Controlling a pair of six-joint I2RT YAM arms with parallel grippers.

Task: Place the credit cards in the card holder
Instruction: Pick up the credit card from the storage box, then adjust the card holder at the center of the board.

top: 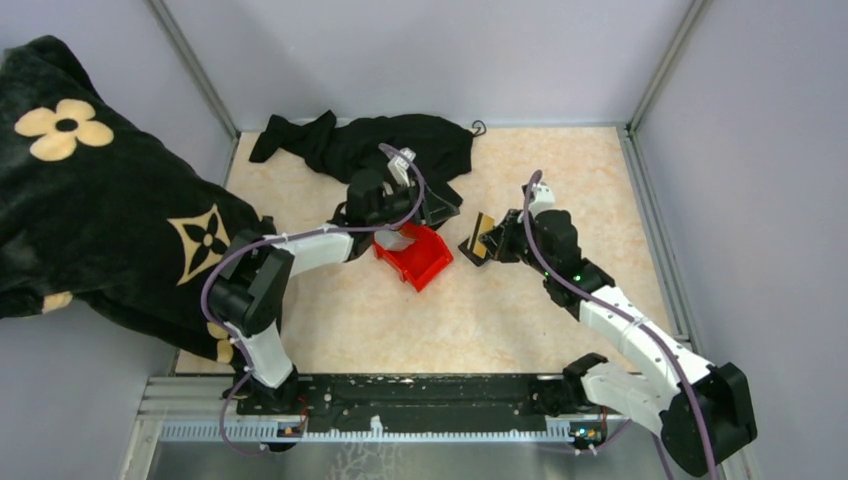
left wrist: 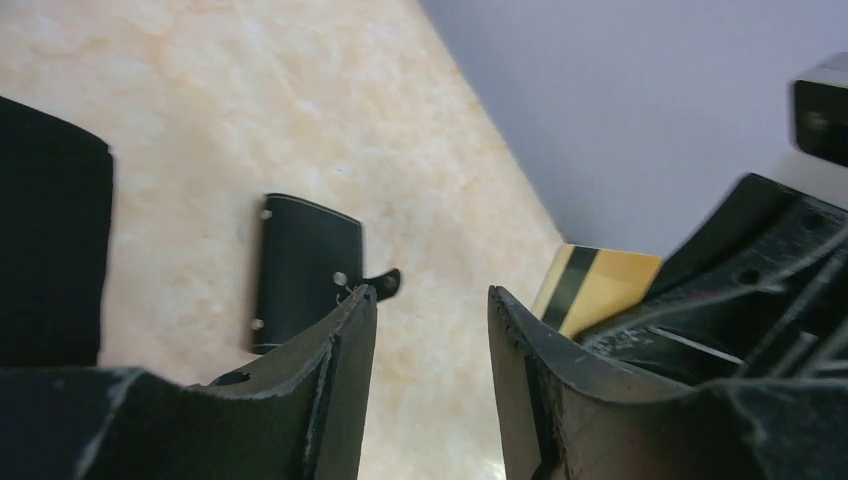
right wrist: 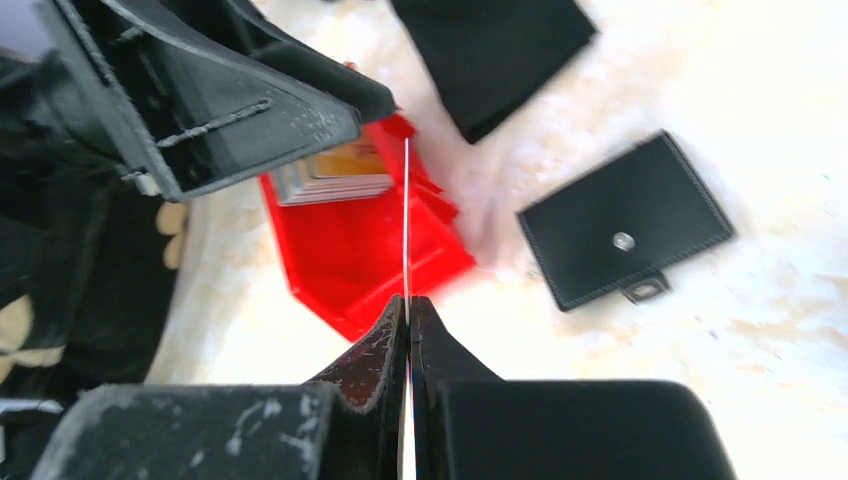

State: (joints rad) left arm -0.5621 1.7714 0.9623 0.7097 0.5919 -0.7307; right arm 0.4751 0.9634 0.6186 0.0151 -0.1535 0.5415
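The right gripper point(right wrist: 408, 302) is clamped on a thin tan-gold plastic credit card point(left wrist: 600, 285) with a black stripe, held up near mid-bench. The left gripper point(left wrist: 430, 300), fingers parted and empty, hangs by a red plastic bin point(right wrist: 360, 260) holding stacked cards point(right wrist: 335, 175). A flat black rectangular card holder point(right wrist: 625, 235) lies beside the bin, near mid-bench.

Credit cards point(right wrist: 335, 172) in red bin point(right wrist: 350, 262), partly hidden, faces blurred

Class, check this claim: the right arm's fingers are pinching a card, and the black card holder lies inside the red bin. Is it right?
Not quite. The right arm's fingers do pinch a card, but the card holder lies on the table beside the red bin, not inside it. The right wrist view shows this.
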